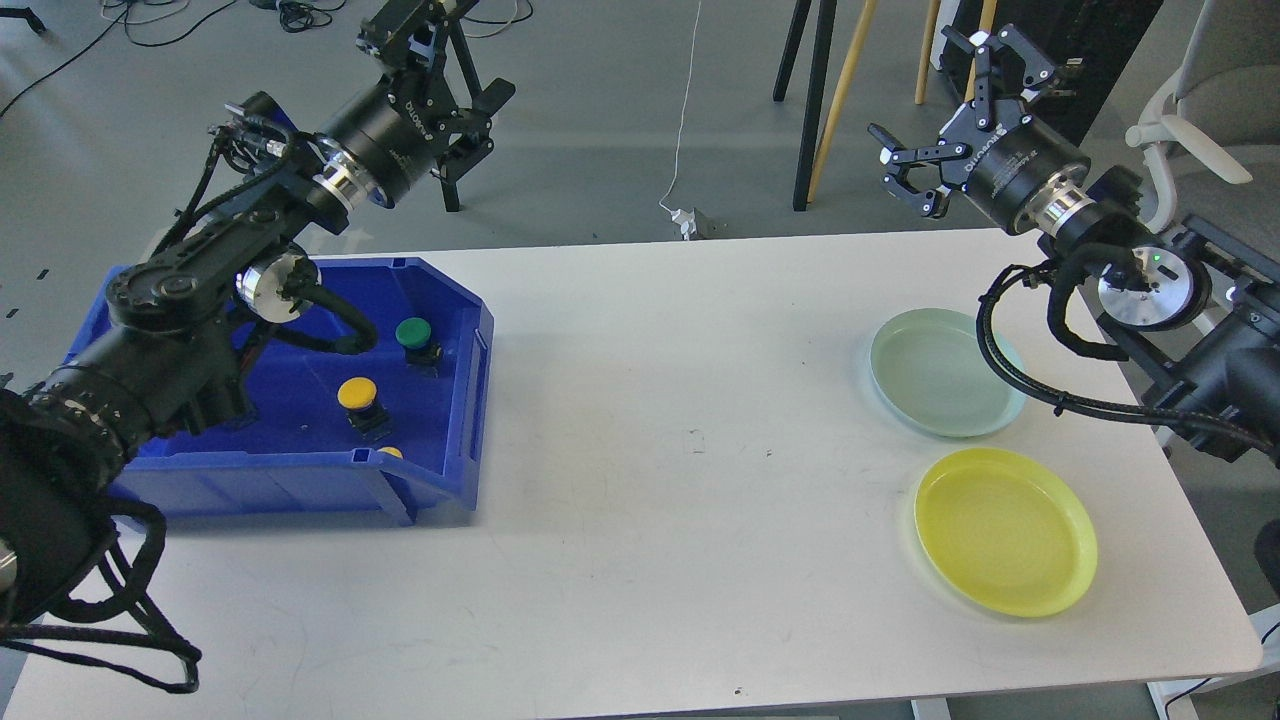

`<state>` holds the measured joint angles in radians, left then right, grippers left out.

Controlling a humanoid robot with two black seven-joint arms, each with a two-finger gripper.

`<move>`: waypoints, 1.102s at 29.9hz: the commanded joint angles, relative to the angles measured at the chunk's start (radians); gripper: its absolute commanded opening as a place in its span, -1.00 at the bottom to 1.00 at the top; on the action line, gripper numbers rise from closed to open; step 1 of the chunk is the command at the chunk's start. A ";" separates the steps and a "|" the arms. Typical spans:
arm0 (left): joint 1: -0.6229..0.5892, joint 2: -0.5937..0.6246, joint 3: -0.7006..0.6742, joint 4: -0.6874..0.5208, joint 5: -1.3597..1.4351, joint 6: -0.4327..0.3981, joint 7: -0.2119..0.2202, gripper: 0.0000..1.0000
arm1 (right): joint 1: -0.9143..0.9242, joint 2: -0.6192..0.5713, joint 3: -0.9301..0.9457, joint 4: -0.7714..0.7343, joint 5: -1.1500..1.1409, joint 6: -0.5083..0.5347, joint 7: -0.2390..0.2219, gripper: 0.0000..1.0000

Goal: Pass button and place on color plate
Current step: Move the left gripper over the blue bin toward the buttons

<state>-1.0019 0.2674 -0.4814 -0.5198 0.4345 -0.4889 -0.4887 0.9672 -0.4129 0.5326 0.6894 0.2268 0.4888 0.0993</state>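
Note:
A green button (412,333) and a yellow button (357,394) stand on black bases inside the blue bin (455,330) at the table's left. The top of another yellow button (390,453) peeks over the bin's front wall. On the right lie a pale green plate (940,375) and, nearer me, a yellow plate (1005,530), both empty. My left gripper (447,55) hangs open high above the bin's far side, holding nothing. My right gripper (950,105) is open too, raised beyond the table's far edge above the green plate.
The white table (680,450) carries only the bin and the two plates. Behind it on the floor are stand legs (810,100), a cable with a plug (690,222) and a grey chair (1210,120) at the far right.

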 commanded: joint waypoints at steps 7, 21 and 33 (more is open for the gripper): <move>0.009 0.062 -0.005 0.061 -0.034 0.000 0.000 1.00 | -0.013 0.000 0.049 -0.011 0.000 0.000 -0.010 1.00; 0.051 0.352 -0.061 -0.609 0.251 0.000 0.000 0.98 | -0.067 -0.092 0.061 -0.001 0.000 0.000 -0.012 1.00; -0.389 0.586 0.754 -0.605 1.096 0.061 0.000 0.92 | -0.099 -0.142 0.064 -0.002 0.000 0.000 -0.009 1.00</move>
<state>-1.3477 0.8487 0.1633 -1.1434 1.3223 -0.4348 -0.4886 0.8773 -0.5543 0.5968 0.6883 0.2269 0.4888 0.0901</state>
